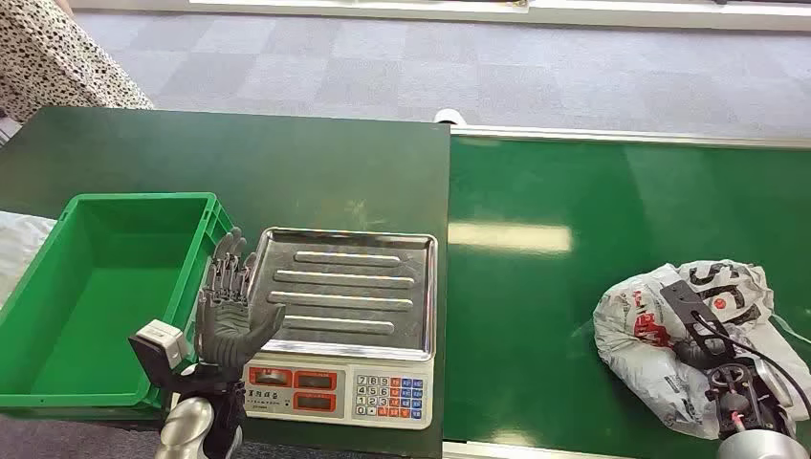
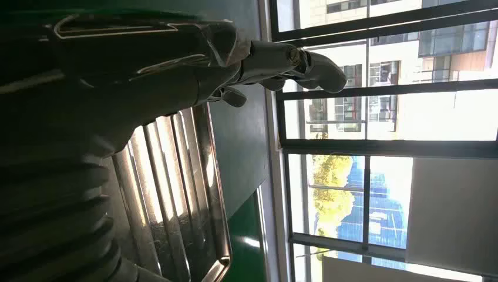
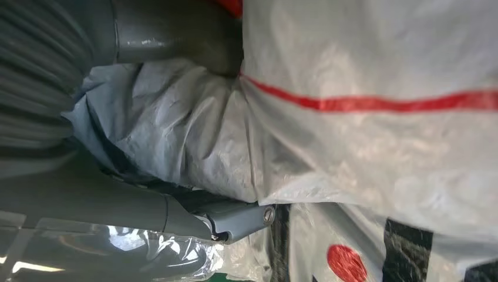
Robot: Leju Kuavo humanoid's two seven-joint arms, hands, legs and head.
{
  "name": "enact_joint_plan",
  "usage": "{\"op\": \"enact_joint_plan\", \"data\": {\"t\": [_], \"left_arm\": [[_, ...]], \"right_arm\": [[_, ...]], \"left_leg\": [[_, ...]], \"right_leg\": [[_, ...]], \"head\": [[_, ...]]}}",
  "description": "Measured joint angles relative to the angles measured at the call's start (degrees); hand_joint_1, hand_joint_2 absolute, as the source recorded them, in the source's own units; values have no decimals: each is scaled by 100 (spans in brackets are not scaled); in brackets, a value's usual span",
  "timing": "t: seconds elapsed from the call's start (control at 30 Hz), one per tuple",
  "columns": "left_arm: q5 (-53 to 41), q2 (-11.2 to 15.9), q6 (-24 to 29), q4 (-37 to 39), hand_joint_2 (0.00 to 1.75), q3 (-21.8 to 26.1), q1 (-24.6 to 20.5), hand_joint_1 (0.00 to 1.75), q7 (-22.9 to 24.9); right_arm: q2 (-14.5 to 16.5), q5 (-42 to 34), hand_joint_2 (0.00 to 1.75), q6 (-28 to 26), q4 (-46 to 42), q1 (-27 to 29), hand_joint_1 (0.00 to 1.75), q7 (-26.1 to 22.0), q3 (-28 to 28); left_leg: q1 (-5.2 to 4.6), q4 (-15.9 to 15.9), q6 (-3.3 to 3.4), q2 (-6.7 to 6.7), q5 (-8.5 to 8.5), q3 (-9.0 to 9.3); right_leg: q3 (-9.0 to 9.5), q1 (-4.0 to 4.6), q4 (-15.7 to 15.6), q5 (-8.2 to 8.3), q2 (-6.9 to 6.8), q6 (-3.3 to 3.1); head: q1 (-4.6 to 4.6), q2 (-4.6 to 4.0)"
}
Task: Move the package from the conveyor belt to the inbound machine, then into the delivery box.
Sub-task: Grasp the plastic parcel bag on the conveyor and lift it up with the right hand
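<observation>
While the package (image 1: 684, 335) lies on the green conveyor belt (image 1: 574, 316) close to its near edge, toward the right, the head view shows the right hand (image 1: 712, 349) set on top of it, dark parts and cables pressed into the crumpled white plastic. The inbound machine (image 1: 349, 325), a scale with a ribbed steel tray and a keypad, sits at the near edge of the dark green table (image 1: 287, 163), beside the belt. The delivery box (image 1: 57, 382), a green crate, stands just left of it. The left hand (image 1: 230, 311) is raised between crate and scale, fingers spread, holding nothing.

In the left wrist view, that open hand (image 2: 176, 64) hangs over the steel tray (image 2: 188, 194), fingers extended toward the windows.

In the right wrist view, the thumb (image 3: 176, 41) and a finger (image 3: 235, 220) dig into bunched plastic of the package (image 3: 382, 147), so the hand appears to be gripping it.

The step in hand looks like the pick-up from the belt. Next, the bag needs lifting clear and carrying left onto the tray.
</observation>
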Motion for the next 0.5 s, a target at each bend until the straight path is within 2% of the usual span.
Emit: {"op": "enact_joint_plan", "data": {"t": [0.17,0.5], "left_arm": [[16,8,50,-1,175,-22,8,0,0],[29,26,166,-172,175,-7,244,0,-42]], "right_arm": [[4,5,175,-33,1,-21,175,-113,0],[148,-114,175,-352,-22,-66,175,-741,13]], "left_leg": [[0,0,0,-1,0,0],[0,-2,0,5,0,-8]], "right_leg": [[2,1,0,0,1,0],[1,1,1,1,6,-1]], "head": [[0,0],[1,0]]}}
